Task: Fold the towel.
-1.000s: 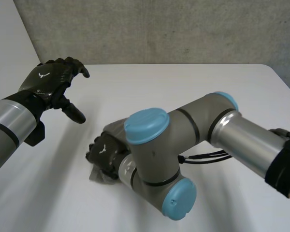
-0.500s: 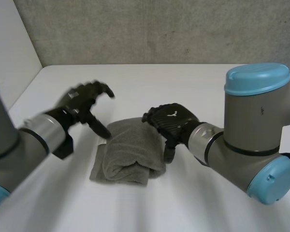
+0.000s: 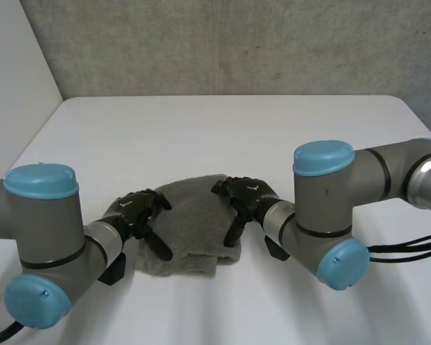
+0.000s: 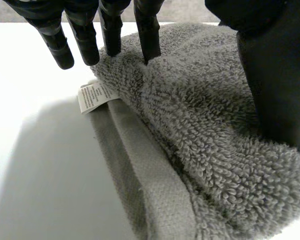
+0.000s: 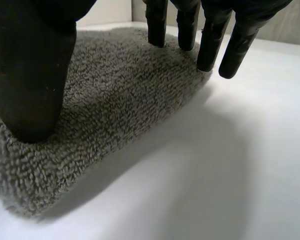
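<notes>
Item: folded towel [image 3: 194, 228] on table [image 3: 201, 129].
I'm seeing left hand [image 3: 133, 210] and right hand [image 3: 248, 194] resting on it, fingers straight, palms covering its side edges.

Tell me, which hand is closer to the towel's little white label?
Left. The left hand touches the towel right beside the label; the right hand rests on the towel's opposite edge.

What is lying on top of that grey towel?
The left hand rests on the left edge of the towel, the right hand on its right edge, fingers straight. A white label pokes out by the left hand. Cloth beneath their thumbs is hidden.
</notes>
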You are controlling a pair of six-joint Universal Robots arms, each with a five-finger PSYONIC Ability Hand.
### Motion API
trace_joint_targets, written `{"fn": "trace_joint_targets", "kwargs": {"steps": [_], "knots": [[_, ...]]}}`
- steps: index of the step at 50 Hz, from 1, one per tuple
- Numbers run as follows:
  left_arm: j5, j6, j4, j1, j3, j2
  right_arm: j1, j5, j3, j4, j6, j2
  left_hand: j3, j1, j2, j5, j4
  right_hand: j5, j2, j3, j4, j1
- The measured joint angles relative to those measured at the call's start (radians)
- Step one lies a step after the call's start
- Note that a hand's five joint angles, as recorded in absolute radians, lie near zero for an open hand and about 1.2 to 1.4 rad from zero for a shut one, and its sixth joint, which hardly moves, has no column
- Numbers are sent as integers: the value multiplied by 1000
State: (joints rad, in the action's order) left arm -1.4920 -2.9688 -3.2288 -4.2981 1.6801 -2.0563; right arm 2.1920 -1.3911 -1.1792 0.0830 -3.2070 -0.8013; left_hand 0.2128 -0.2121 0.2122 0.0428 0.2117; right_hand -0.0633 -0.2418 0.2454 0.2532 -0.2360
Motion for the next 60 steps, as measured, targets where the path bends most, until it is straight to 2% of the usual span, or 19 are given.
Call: {"fn": "trace_joint_targets", "kwargs": {"steps": [12,21,26,33,38,42,60], "knots": [[3,-113,-28,-3,19,10,22,-27,26,8,9,8,-3,4,-3,-2,-2,0,0,0,0,5],[8,-121,-12,-1,9,141,2,-45,-22,7,9,-171,-10,10,-12,-6,-11,0,0,0,0,5],[9,-118,24,-13,-19,280,-45,-113,-61,13,22,-321,-14,13,-14,-7,-14,0,0,0,0,5],[8,-113,147,-82,-130,431,-129,-283,-85,43,117,-523,-14,13,-14,-7,-14,0,0,0,0,5],[6,-111,234,-107,-209,461,-163,-377,-99,53,197,-585,-14,13,-14,-7,-15,0,0,0,0,5],[2,-110,282,-112,-251,462,-177,-421,-111,54,236,-604,-14,13,-14,-7,-15,0,0,0,0,5],[-5,-110,292,-99,-254,444,-186,-417,-130,52,242,-602,-14,13,-14,-7,-15,0,0,0,0,5]]}}
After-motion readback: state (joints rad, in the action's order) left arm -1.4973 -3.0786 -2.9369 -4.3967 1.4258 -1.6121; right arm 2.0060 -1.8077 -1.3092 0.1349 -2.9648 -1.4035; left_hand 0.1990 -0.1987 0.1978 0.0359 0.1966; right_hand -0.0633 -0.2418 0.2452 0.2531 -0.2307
